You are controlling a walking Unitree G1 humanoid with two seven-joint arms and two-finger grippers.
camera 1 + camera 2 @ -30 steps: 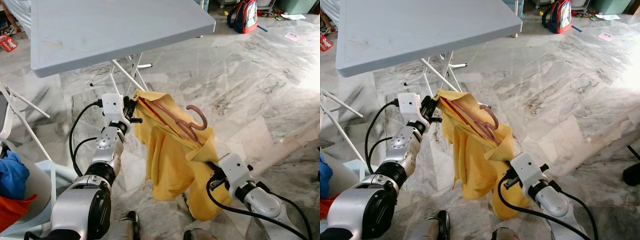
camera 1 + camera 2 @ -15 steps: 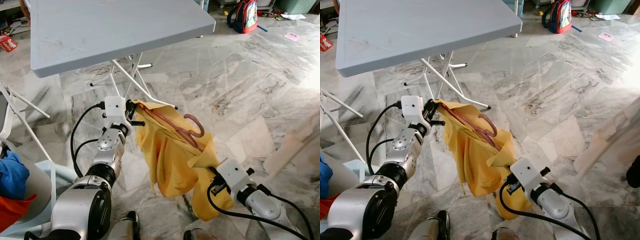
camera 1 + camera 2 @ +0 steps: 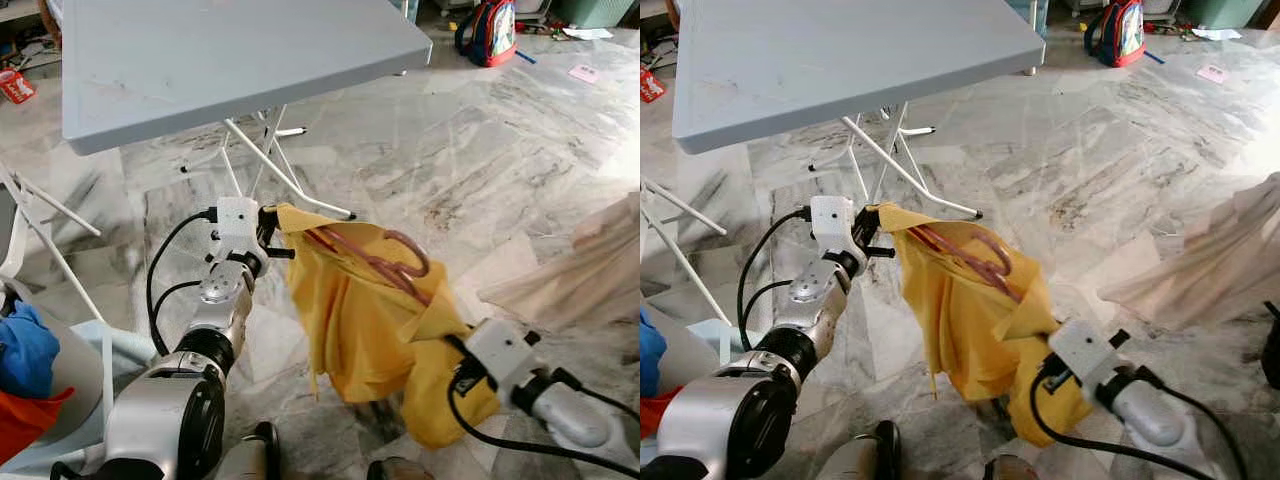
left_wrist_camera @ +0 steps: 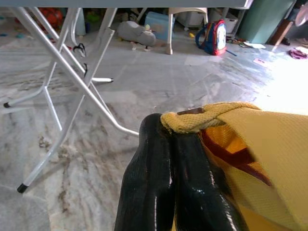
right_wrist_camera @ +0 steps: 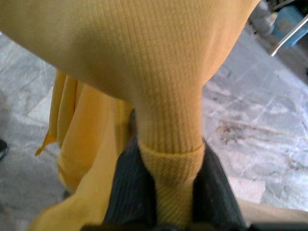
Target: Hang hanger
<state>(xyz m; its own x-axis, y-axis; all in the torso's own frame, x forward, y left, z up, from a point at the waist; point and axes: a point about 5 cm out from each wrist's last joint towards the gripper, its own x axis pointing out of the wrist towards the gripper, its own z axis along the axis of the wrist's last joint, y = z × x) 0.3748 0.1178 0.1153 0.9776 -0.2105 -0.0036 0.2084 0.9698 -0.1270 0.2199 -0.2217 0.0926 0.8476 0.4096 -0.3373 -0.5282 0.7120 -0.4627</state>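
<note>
The left gripper is pinching one end of a yellow knit garment between its two black fingers, which are pressed together over a folded hem of the cloth, with part of the hanger showing just beside them. The right gripper is clamping the other end of the same garment, its two dark fingers closed on a ribbed cuff-like strip that is running down between them. Between the two grippers the cloth is hanging in mid-air above the grey-veined marble floor, sagging in folds and not touching it. A pinkish-brown plastic hanger is lying inside the top opening of the garment, its curved hook rising out of the folds nearer the right gripper. A grey folding table with white metal legs is standing ahead and to the robot's left; its near edge is overhanging the crossed legs, and the left gripper is hovering below and in front of that edge, near the legs but apart from them. To the right, a pale beige hanging cloth is reaching into view from the right edge. The floor ahead between table and beige cloth is lying open. A red and blue backpack is sitting far back.
</note>
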